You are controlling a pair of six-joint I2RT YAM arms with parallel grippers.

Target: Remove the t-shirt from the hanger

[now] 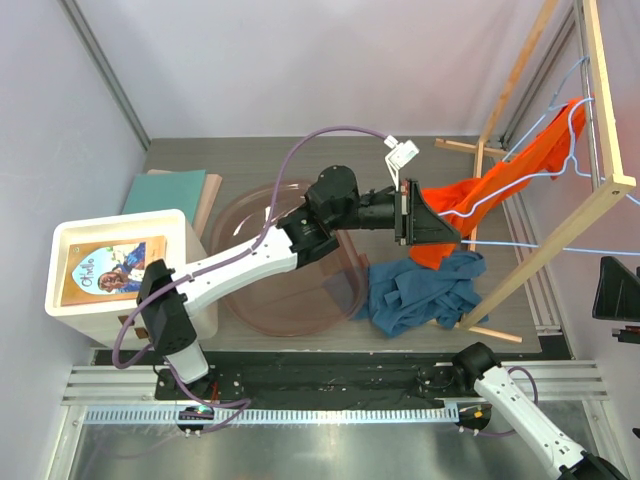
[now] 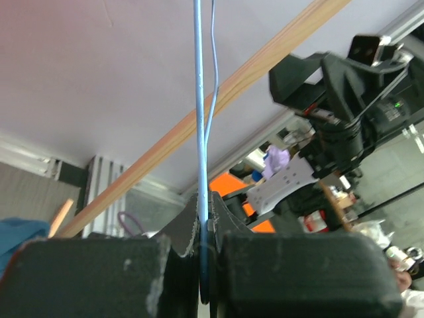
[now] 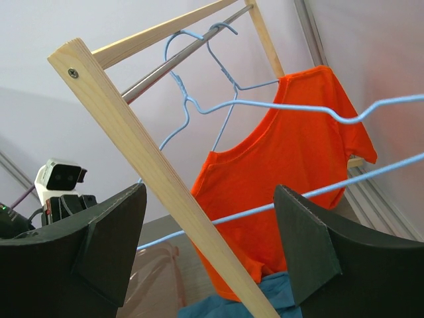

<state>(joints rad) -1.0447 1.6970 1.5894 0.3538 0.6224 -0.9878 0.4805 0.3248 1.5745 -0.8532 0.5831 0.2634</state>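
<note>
An orange t-shirt (image 1: pixel 500 180) hangs on a light blue wire hanger (image 1: pixel 575 125) from the wooden rack (image 1: pixel 545 240) at the right. Its lower end droops toward the table. My left gripper (image 1: pixel 415 215) reaches to that lower end and is shut on another hanger's thin blue wire (image 2: pixel 200 132), which runs up from between the jaws (image 2: pixel 204 228). My right gripper (image 3: pixel 211 199) stands open at the right edge (image 1: pixel 615 288), below the rack. It looks past the wooden beam (image 3: pixel 146 165) at the orange t-shirt (image 3: pixel 291 152) and holds nothing.
A blue t-shirt (image 1: pixel 425 288) lies crumpled on the table under the rack. A clear pinkish basin (image 1: pixel 280 260) sits mid-table, with a white box (image 1: pixel 115 265) and a teal book (image 1: pixel 175 190) at the left. A second, bare blue hanger (image 3: pixel 371 112) crosses the right wrist view.
</note>
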